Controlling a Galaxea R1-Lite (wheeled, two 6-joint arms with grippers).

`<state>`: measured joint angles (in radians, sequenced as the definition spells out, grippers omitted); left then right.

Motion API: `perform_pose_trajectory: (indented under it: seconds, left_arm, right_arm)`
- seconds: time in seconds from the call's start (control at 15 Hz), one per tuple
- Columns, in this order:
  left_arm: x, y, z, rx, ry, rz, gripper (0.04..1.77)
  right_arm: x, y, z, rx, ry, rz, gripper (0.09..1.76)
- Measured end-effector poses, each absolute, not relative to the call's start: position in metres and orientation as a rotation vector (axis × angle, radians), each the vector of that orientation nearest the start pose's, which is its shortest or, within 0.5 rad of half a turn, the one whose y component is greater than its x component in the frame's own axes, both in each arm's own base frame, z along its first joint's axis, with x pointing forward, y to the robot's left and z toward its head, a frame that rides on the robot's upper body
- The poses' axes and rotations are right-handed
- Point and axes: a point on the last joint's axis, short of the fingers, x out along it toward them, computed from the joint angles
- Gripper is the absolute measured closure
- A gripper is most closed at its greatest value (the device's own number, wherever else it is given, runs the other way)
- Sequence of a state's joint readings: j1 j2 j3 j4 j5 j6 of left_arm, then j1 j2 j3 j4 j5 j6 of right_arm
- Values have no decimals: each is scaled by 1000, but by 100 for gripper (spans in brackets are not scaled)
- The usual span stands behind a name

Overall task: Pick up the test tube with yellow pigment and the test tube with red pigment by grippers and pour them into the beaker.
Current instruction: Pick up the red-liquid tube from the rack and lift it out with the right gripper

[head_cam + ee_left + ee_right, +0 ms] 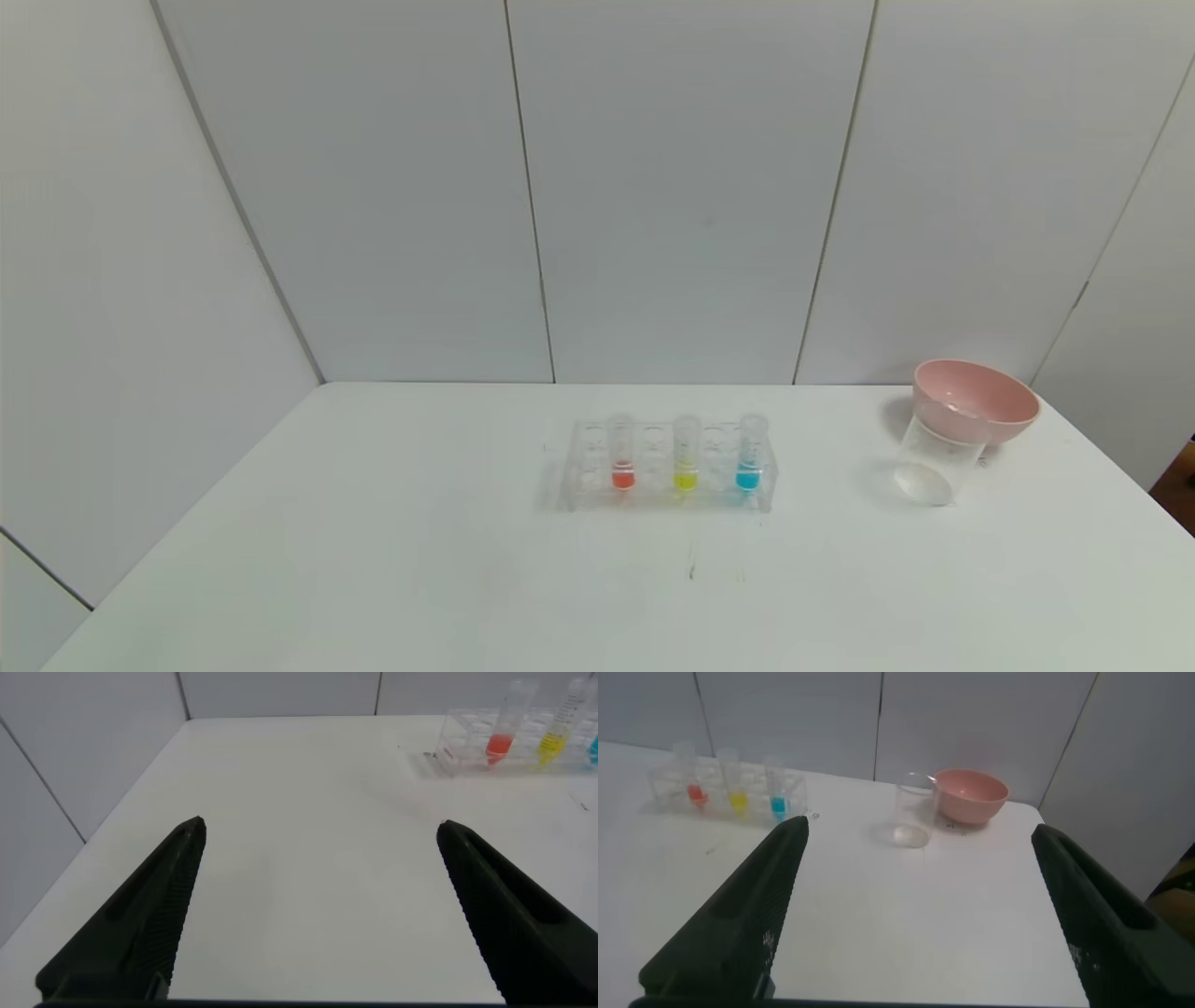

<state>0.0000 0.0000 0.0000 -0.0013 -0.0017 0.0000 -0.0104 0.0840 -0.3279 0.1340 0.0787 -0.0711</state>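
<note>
A clear tube rack [667, 467] stands mid-table in the head view. In it stand the red-pigment tube [622, 455], the yellow-pigment tube [686, 455] and a blue tube [749, 455]. The clear beaker [936, 457] stands upright at the right, just in front of a pink bowl. Neither arm shows in the head view. My left gripper [320, 826] is open and empty over bare table, far from the red tube [503, 730] and yellow tube [557, 728]. My right gripper [920, 831] is open and empty, well short of the beaker [915, 810] and the rack [729, 791].
The pink bowl [976, 399] sits at the back right corner, touching or just behind the beaker; it also shows in the right wrist view [971, 794]. The white table [373, 560] ends at grey wall panels behind. A small dark mark [692, 565] lies in front of the rack.
</note>
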Motion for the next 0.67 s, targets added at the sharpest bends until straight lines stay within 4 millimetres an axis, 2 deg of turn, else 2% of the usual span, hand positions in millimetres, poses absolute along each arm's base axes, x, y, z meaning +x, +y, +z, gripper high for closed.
perform_pose_trajectory:
  seconds: [0.13,0.27,0.47,0.67]
  left_arm:
    - [-23,0,76,0,-1,-2,5]
    - [-23,0,76,0,-1,-1,5]
    - [-23,0,76,0,-1,-2,5]
    - [-23,0,76,0,-1,-2,5]
  right_arm:
    - [-44,2,195,-49,-124,75,14]
    - [-29,2,240,6,-116,81,14]
    - [15,2,295,93,-93,107,14]
    - [71,10,320,165,-86,134,14]
